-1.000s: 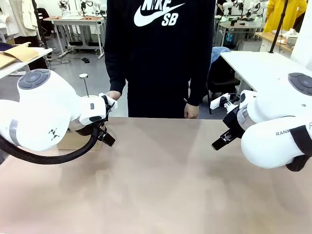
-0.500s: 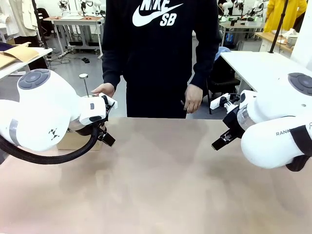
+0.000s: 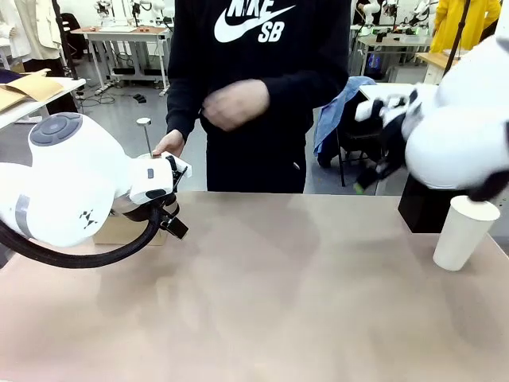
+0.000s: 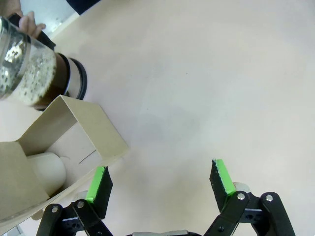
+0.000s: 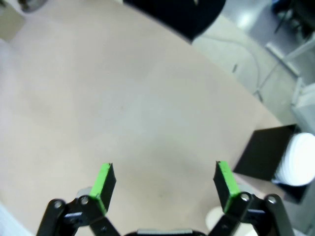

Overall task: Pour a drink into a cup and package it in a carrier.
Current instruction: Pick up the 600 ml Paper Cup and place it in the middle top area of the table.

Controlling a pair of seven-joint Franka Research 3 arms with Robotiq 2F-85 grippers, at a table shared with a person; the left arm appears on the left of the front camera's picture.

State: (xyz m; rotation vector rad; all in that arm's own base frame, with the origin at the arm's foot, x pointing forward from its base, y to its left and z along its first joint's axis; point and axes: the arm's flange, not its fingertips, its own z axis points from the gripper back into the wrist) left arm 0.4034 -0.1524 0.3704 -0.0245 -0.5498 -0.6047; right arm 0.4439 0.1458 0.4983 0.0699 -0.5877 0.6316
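Right arm newly swung upward, uncovering the cup [image 3: 465, 232] standing on the table [image 3: 278, 302] beside a black box [image 3: 421, 208]; right claw [image 5: 165, 179] and left claw [image 4: 160, 178] both released (drink [image 4: 49, 81] and carrier [image 4: 93, 128] beside the left one), pouring still ahead.

From here I see a tan table [image 3: 270, 302] with a black box [image 3: 420, 208] by its far right corner, something white and round [image 5: 301, 158] inside it (blurred). A person in a black sweatshirt [image 3: 318, 79] stands across, with a blue cloth [image 3: 332, 115] draped behind.
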